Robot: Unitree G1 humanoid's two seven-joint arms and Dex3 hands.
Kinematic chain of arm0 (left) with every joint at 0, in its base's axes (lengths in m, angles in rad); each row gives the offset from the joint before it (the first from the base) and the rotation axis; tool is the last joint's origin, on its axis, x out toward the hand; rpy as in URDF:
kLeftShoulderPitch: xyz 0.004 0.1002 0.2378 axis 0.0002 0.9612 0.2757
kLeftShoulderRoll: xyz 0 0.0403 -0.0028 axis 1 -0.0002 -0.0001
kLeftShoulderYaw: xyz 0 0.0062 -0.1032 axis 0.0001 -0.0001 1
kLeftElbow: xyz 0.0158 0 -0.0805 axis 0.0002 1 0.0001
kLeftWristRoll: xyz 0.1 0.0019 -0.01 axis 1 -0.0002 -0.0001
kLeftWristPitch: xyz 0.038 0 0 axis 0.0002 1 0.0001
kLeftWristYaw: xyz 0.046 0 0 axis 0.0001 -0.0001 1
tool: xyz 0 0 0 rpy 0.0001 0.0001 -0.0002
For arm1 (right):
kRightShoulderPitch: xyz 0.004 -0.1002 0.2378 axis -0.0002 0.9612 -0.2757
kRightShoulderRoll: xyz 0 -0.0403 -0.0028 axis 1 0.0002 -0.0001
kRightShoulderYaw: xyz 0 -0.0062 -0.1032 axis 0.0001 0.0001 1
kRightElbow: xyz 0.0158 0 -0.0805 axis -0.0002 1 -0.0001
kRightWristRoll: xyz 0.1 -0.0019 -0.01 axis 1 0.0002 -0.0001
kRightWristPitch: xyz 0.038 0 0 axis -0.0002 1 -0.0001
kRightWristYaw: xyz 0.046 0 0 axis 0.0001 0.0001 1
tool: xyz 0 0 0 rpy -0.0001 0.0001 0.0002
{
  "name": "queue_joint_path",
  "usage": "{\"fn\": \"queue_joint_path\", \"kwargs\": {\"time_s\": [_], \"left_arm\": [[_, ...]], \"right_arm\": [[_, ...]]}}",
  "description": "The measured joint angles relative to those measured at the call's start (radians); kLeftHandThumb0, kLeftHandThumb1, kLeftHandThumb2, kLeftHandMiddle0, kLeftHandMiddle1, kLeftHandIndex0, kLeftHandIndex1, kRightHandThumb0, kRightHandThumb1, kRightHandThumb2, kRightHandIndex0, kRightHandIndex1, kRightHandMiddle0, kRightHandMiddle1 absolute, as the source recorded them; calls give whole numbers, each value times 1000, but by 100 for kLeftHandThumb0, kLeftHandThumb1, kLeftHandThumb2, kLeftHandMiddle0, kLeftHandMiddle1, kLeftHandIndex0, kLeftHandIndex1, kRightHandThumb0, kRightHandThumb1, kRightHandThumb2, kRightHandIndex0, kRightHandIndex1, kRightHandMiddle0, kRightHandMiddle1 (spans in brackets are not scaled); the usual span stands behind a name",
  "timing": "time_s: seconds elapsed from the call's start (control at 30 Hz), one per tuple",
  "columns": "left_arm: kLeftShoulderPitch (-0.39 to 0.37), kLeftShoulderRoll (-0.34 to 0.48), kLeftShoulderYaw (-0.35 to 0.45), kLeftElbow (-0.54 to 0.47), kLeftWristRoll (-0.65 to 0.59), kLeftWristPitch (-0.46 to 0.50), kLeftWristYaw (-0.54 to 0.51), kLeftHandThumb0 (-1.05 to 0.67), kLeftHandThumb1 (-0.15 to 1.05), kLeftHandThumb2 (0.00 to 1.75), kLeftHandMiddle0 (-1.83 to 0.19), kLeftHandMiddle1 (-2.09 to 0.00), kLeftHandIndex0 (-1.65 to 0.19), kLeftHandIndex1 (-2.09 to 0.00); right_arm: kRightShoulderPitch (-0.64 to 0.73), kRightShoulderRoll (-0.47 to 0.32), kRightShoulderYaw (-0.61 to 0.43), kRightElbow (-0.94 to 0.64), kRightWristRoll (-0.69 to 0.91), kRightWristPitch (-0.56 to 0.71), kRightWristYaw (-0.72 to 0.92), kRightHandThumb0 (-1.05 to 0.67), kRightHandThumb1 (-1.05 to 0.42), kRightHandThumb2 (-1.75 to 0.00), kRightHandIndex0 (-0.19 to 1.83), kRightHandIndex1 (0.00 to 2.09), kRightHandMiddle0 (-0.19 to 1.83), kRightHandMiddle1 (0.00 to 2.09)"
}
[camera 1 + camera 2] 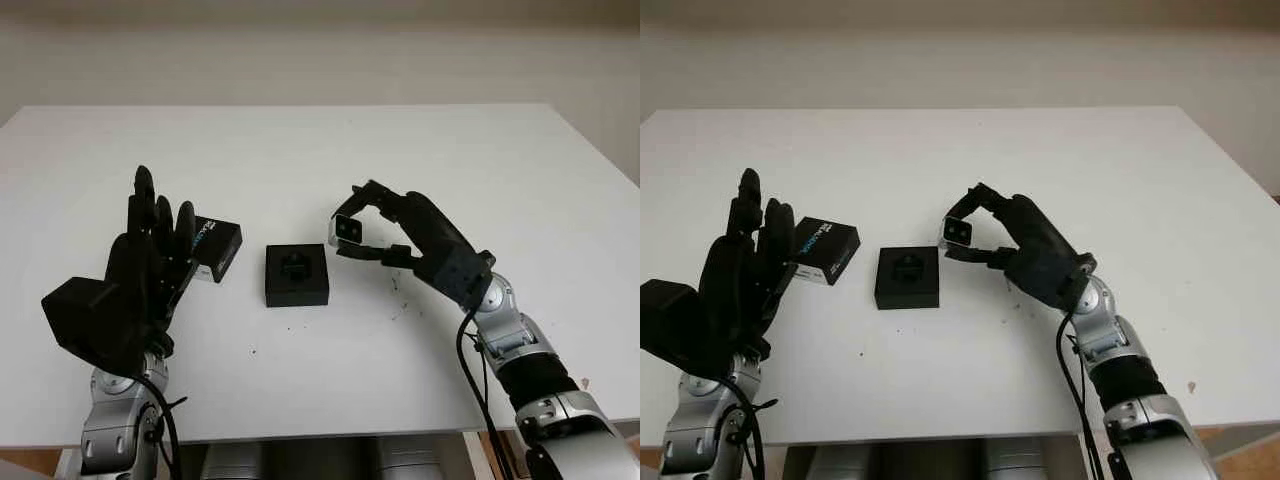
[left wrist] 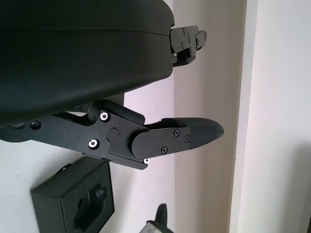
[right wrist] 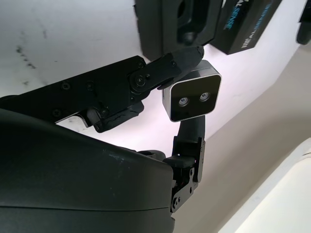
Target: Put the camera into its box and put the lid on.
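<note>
My right hand [image 1: 352,232] is shut on a small silver camera [image 1: 346,230] with two lenses [image 3: 192,96], held in the air just right of the open black box [image 1: 297,274]. The box has a shaped black insert and sits at the table's middle; it also appears in the left wrist view as the black box [image 2: 73,201]. Left of it the black lid [image 1: 216,248] with blue lettering lies on the table. My left hand [image 1: 150,250] is open and held level, pointing forward, just left of the lid, holding nothing.
The white table [image 1: 320,150] stretches wide behind and to both sides. A few small dark specks [image 1: 400,290] mark its surface right of the box. The table's front edge runs close to both forearms.
</note>
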Motion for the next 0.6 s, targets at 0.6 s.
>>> {"fn": "queue_joint_path", "kwargs": {"time_s": [0.6], "left_arm": [[8, -8, -5, -5, 0, -2, 1, -58, 105, 50, 12, -5, 14, -5]], "right_arm": [[-68, 99, 40, 97, -15, -25, 5, -46, -101, -5, 29, 5, 37, 147]]}}
